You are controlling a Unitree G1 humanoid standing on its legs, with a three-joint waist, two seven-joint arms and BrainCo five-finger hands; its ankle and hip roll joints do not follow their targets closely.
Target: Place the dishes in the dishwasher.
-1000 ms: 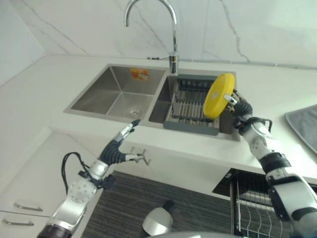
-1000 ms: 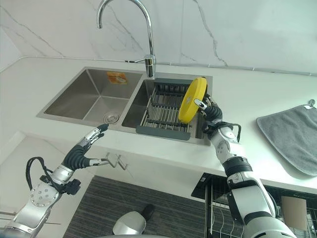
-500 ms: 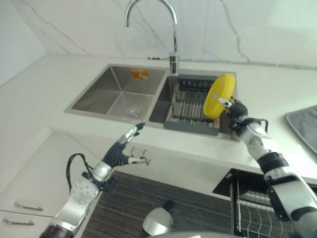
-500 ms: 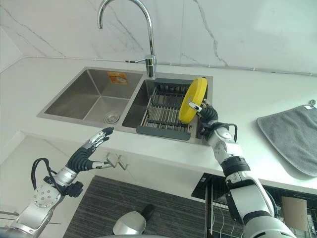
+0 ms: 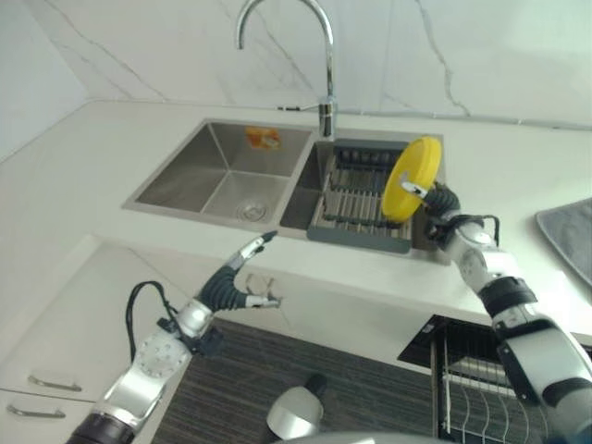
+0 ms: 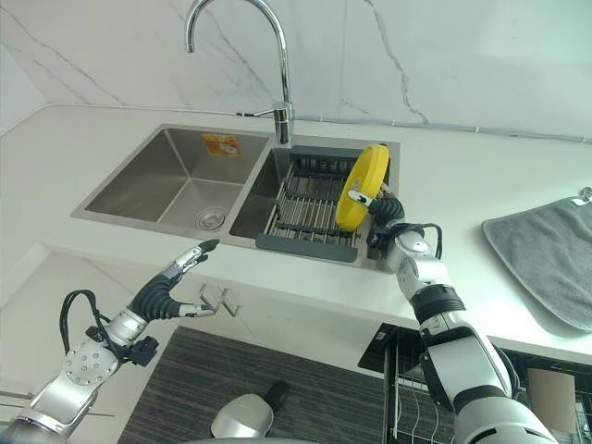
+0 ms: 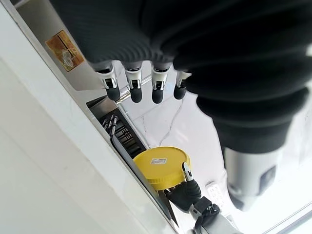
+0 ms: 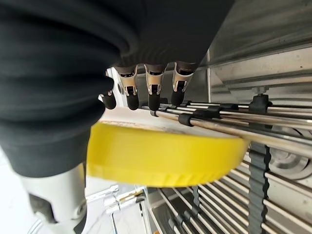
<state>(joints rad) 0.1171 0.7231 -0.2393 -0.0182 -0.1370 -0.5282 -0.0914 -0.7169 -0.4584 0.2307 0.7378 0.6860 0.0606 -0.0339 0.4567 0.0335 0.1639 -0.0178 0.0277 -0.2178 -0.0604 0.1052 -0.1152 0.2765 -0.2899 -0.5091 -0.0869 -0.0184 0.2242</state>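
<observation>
Yellow plate (probably light, rigid, smooth plastic) stands tilted on edge over the drying rack in the sink's right basin, the right hand open around its near rim, the left hand spread idle below the surface.

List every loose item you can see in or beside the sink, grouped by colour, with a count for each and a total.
Yellow: 1, the plate, on edge over the drying rack with the right hand open around its rim.
Grey: 2, the drying rack in the right basin, and the cloth on the counter at the right.
Total: 3.
</observation>
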